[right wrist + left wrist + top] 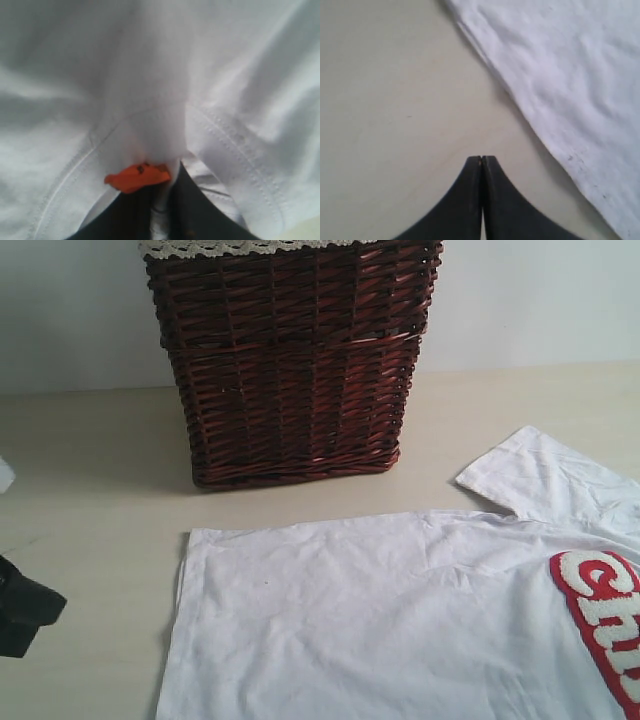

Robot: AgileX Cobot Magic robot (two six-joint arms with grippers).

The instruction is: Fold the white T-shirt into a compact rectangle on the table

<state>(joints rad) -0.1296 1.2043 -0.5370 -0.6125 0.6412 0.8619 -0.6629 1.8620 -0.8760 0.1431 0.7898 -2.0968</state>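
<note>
My right end effector (162,197) is clamped on a pinch of the white T-shirt (150,90) at the neckline. The orange neck tag (137,177) sits just beside my fingertips, and the cloth above them is drawn up into a ridge. My left end effector (481,160) is closed on nothing, over bare counter (395,100) near the shirt's edge and not touching it. In the exterior view the shirt lies lettering-up on the counter in front of the wicker basket (290,360). Its body is spread flat, one sleeve (540,475) lies out, and the red-outlined lettering (600,620) shows. I see no fold laid anywhere. I judge the task barely begun: one grip made, every fold toward a compact rectangle left to do.
</note>
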